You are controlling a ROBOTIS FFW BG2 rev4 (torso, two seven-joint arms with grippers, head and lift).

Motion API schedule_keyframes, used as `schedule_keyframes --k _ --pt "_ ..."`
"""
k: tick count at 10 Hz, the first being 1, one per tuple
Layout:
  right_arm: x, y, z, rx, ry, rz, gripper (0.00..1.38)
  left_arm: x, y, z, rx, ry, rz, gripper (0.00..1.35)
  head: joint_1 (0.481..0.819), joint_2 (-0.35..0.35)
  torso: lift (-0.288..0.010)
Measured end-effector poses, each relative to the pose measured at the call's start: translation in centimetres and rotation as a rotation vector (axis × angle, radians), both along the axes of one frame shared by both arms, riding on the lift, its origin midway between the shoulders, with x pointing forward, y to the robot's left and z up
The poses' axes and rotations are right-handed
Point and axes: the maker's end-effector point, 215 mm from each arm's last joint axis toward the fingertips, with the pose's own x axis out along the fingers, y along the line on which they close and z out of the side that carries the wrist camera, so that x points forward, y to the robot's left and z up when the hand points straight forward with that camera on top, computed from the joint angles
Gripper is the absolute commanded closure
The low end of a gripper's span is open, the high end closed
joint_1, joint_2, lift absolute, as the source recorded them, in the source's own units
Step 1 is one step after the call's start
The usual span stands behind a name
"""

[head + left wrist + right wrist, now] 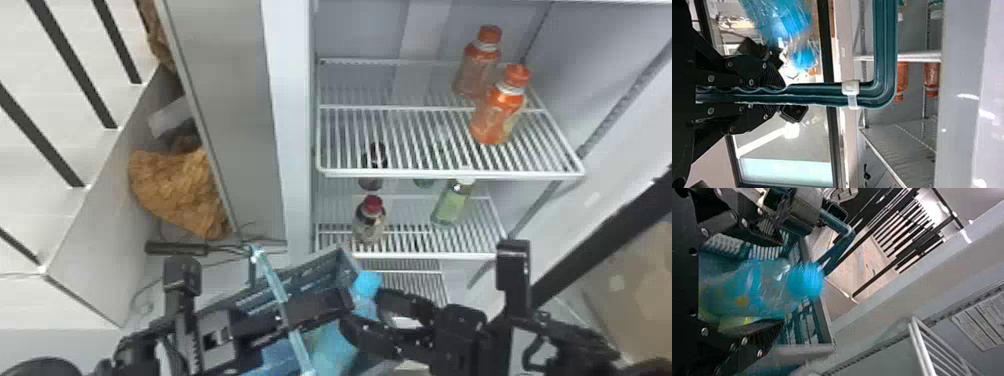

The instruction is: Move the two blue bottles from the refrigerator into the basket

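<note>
The blue bottle is in the basket, low centre of the head view; it looks like smooth, slightly yielding plastic, weighty if full and slippery if damp. Its body offers the surest hold, below the cap. The right gripper's fingers stand well parted on either side; whether they touch it, I can't tell. The left gripper's fingers are closed on the stiff handle. Arms hide much of the basket, and a second blue bottle can't be made out for certain.
</note>
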Motion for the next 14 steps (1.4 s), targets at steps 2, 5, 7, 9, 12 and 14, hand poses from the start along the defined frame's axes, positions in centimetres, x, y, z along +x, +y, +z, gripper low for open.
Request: schedule_keyframes --k 2,5,7,9,12,14 --pt "0.8 -1.5 0.2 -0.027 -0.026 -0.029 0.22 0.0 -0.1 0.0 0.0 0.001 -0.001 1.2 0.695 -0.097 -0.01" --pt "2.1 -3.9 1.7 -0.042 -0.132 -0.09 0.21 -0.2 -0.1 -0.2 0.002 0.004 -0.001 1.2 0.695 -0.148 -0.01" --pt "3.1 -6.2 2.1 -0.018 -0.239 -0.177 0.21 -0.2 -0.1 -0.2 0.0 0.006 -0.001 1.2 0.695 -0.184 -0.01" --pt "3.0 -9.4 1.0 -0.018 -0.307 -0.274 0.21 -0.3 0.0 -0.3 0.001 0.008 0.001 1.2 0.695 -0.251 -0.01" --pt "2.1 -15.1 -0.3 -0.076 -0.409 -0.433 0.21 -0.5 0.0 -0.5 0.003 0.016 0.002 1.2 0.695 -0.35 -0.01" --pt "0.8 -18.1 -0.6 -0.128 -0.452 -0.513 0.21 -0.7 0.0 -0.7 0.006 0.023 0.003 1.2 0.695 -0.35 -0.01"
